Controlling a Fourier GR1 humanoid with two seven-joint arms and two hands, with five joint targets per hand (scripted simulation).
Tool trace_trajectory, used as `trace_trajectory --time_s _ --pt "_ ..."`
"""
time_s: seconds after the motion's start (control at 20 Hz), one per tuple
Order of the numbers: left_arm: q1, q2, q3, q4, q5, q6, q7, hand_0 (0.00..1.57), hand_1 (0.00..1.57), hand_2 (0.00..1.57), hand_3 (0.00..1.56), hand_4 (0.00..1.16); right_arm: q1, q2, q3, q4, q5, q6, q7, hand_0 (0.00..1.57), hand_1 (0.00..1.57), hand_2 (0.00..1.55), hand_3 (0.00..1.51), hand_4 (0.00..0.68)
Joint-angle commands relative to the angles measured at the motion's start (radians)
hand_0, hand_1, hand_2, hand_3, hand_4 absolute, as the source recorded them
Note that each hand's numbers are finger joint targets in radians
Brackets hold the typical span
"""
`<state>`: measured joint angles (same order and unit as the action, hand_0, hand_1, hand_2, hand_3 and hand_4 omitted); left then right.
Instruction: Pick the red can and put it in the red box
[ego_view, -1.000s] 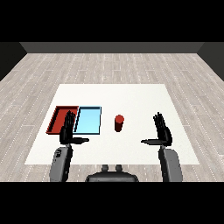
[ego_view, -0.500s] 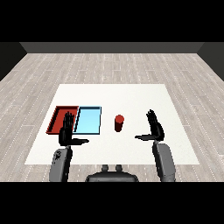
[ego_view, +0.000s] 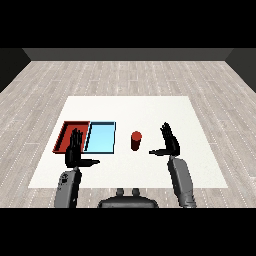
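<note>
The red can is standing upright on the white table, its long axis vertical, just to the right of the light blue tray and apart from it. From the right hand the can is lying at about 9 o'clock, near but not touching, with bare table showing between them. That hand is hanging spread, fingers straight and pointing up, thumb reaching toward the can, and it is holding nothing. The left hand is hovering near the front edge of the red tray, fingers likewise straight and carrying nothing; from it the can is sitting at about 2 o'clock, beyond the blue tray. The right hand is plainly the nearer one (so the reach probably belongs to it). The can is looking like a short, plain cylinder, uniformly red with a slightly lighter top. The red tray is lying at the can's 9 o'clock, past the blue one.
</note>
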<state>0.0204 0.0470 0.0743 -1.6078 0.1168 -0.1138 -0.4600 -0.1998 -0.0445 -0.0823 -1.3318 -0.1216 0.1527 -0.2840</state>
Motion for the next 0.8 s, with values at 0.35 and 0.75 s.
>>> trace_trajectory --time_s 0.35,0.75 --pt "0.008 -0.001 0.007 0.024 -0.012 0.006 -0.030 0.00 0.00 0.00 0.00 0.00 -0.026 0.044 0.050 0.158 -0.042 -0.042 -0.103 0.00 0.00 0.00 0.00 0.000" --pt "-0.052 0.021 0.035 0.042 0.019 -0.004 -0.009 0.00 0.00 0.00 0.00 0.00 -0.069 0.044 0.116 0.286 -0.092 -0.092 -0.146 0.00 0.00 0.00 0.00 0.000"
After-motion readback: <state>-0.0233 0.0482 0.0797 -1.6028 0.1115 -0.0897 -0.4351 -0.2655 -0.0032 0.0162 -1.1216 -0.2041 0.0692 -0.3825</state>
